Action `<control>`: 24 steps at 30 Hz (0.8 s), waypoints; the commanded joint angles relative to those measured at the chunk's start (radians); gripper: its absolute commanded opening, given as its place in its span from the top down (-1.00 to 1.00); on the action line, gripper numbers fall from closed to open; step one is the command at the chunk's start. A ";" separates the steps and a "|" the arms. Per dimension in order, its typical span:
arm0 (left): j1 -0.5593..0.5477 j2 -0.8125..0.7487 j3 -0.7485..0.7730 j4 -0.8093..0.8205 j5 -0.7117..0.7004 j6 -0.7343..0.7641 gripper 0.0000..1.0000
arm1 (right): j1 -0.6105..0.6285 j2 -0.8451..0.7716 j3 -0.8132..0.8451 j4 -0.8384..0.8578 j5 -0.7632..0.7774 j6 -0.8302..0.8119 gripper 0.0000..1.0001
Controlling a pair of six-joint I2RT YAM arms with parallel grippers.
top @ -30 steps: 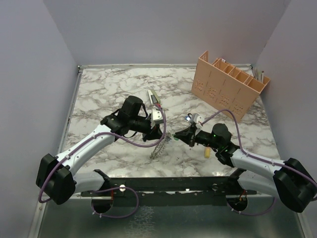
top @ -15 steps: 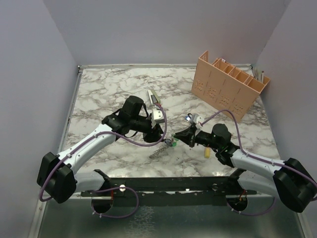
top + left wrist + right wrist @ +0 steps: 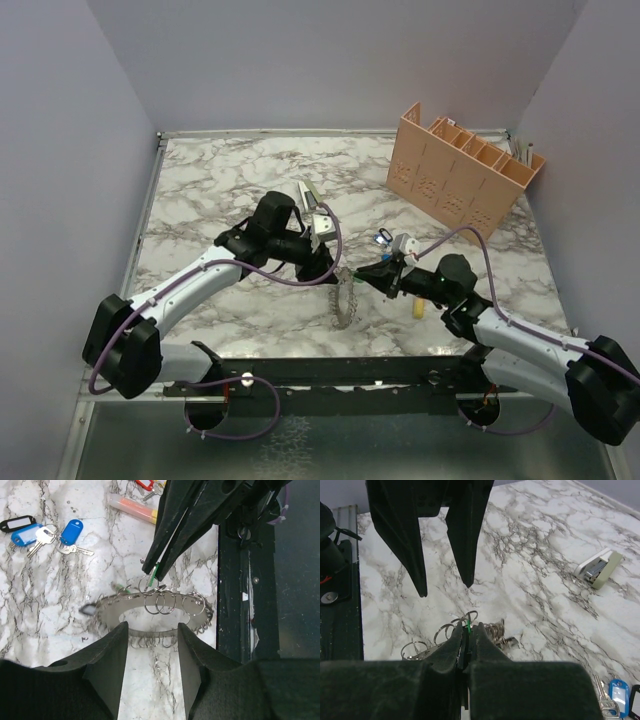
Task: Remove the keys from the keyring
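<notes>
Opening its black fingers (image 3: 107, 665) in the last second, the left gripper (image 3: 326, 264) has let go of the large grey-silver coiled-metal keyring (image 3: 150, 605), which has sagged lower toward the veined marble table (image 3: 220, 180). The ring now hangs just beyond those spread fingers from a small green-headed key (image 3: 156, 572), pinched tight in the right gripper (image 3: 465, 635). The left likely needs a fresh grip on the ring before that key can be worked off.

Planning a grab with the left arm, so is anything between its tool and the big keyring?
Nothing visible. The left tool hangs open right over the keyring. The right tool, shut on a green key, sits at the ring's far edge, clear of that gap.
</notes>
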 commanded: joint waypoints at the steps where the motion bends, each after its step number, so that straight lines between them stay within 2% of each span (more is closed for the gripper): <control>1: -0.010 0.017 -0.021 0.093 0.025 -0.090 0.09 | 0.004 -0.053 -0.020 0.005 -0.021 -0.024 0.99; 11: -0.069 0.079 -0.050 0.215 -0.024 -0.200 0.09 | 0.004 -0.087 -0.025 -0.011 -0.017 -0.041 0.99; 15: -0.070 0.150 -0.032 0.243 -0.093 -0.267 0.19 | 0.004 -0.097 -0.027 -0.020 -0.009 -0.051 0.99; 20: -0.070 0.163 -0.005 0.206 -0.245 -0.301 0.24 | 0.004 -0.129 -0.032 -0.050 0.039 -0.064 0.99; 24: -0.063 0.121 -0.002 0.176 -0.453 -0.358 0.13 | 0.003 -0.155 -0.043 -0.052 0.067 -0.059 0.99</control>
